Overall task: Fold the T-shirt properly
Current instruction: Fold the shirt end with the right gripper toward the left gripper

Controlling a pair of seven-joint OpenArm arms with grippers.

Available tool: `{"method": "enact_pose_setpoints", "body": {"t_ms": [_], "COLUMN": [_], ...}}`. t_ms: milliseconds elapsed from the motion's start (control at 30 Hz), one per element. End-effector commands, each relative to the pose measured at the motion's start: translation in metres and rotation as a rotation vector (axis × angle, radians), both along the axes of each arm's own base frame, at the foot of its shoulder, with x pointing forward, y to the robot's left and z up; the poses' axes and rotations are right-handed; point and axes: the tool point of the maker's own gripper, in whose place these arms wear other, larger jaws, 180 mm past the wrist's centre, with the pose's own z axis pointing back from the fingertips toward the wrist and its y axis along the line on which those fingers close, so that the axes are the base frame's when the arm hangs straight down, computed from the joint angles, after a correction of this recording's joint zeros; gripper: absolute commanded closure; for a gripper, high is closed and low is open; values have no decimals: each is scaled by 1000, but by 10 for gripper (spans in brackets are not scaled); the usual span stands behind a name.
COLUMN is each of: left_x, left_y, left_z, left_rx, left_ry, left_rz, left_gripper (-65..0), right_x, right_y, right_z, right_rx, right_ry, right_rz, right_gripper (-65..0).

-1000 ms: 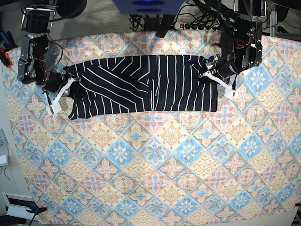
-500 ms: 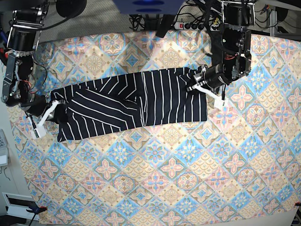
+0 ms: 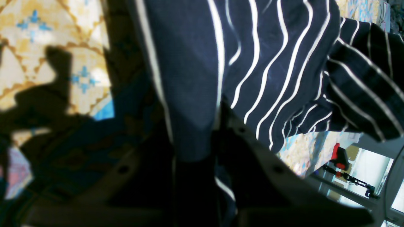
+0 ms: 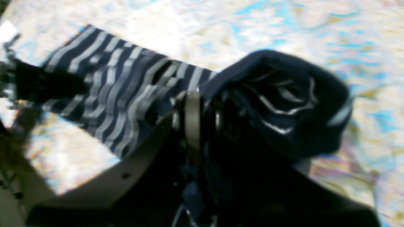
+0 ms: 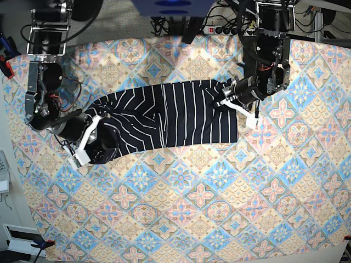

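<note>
Both jaws clenched on T-shirt (image 5: 170, 115) ends, right wrist view shows bunched fabric

The right pincer (image 5: 90, 139) has been swung inward, nearer the worktop's centre, and the T-shirt (image 5: 170, 115) end clamped in it has been bunched and shortened. The left pincer (image 5: 236, 104) has been shifted slightly inward, and the garment drawn narrower.

Right wrist view motion-blurred; dark navy pinstriped fabric T-shirt (image 4: 126, 94) smeared, cloth bunch hides right gripper (image 4: 202, 126) fingertips.
</note>
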Motion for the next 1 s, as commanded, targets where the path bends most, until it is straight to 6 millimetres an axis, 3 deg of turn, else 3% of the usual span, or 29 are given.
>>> {"method": "enact_pose_setpoints", "body": {"t_ms": [0, 467, 733, 967], "left_x": [9, 8, 7, 6], "left_y": [0, 2, 5, 7], "left_z": [9, 9, 5, 2], "left_rx": [-11, -5, 32, 55], "left_ry": [-37, -36, -34, -30], "left_rz": [2, 1, -9, -16], "left_gripper": [0, 0, 0, 0], "right_x": [9, -16, -39, -45], "right_y": [7, 109, 182, 234], "right_z": [19, 24, 18, 16], "right_rx": [33, 202, 163, 36], "right_ry": [-63, -51, -41, -87], "right_rz": [6, 142, 303, 461], "right_gripper": [-42, -43, -44, -44]}}
